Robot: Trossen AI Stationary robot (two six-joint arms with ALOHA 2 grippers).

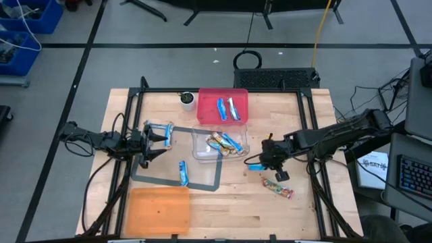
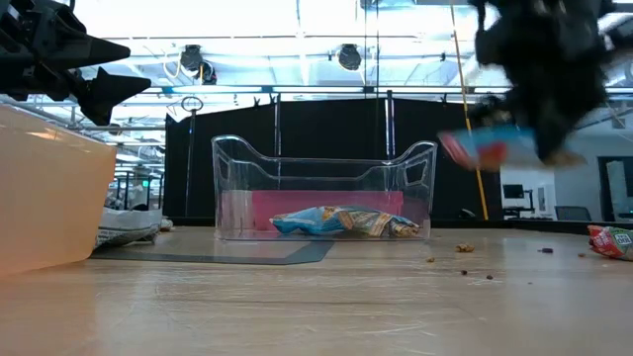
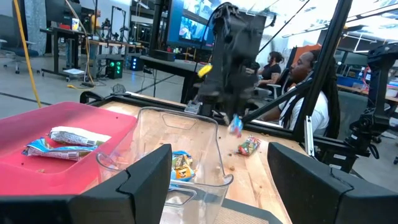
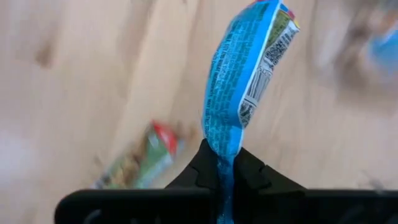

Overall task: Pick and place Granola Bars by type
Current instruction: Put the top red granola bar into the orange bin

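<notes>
Wooden table [image 1: 223, 209] carried everything we saw, and we worked down from it by size. An orange bin [image 1: 158, 210] sat at the near left corner, with a grey outlined mat [image 1: 202, 185] beside it. A red tray [image 1: 210, 108] lay at the far side holding two blue bars [image 1: 227, 109], and touching its near edge stood a clear tub [image 2: 321, 188] with a few mixed bars [image 2: 341, 221] heaped inside. A white cup [image 1: 187, 100] stood just left of the tray.

We found the left gripper [image 1: 160, 140] hovering over the mat's left end, its fingers [image 3: 146, 183] spread apart and holding nothing; two more blue bars [image 1: 162, 128] lay just beside it. Another blue bar [image 1: 183, 173] rested on the mat's near strip.

We saw the right gripper [image 4: 225, 163] lifted off the table to the right of the tub, jaws pinched tight on the end of a blue wrapper [image 4: 245, 78], which stuck out past the fingertips. On the bare wood near it lay a tan bar [image 1: 278, 189] with red and green marks, well apart from the tub. Small crumbs [image 2: 463, 247] dotted the wood nearby.
</notes>
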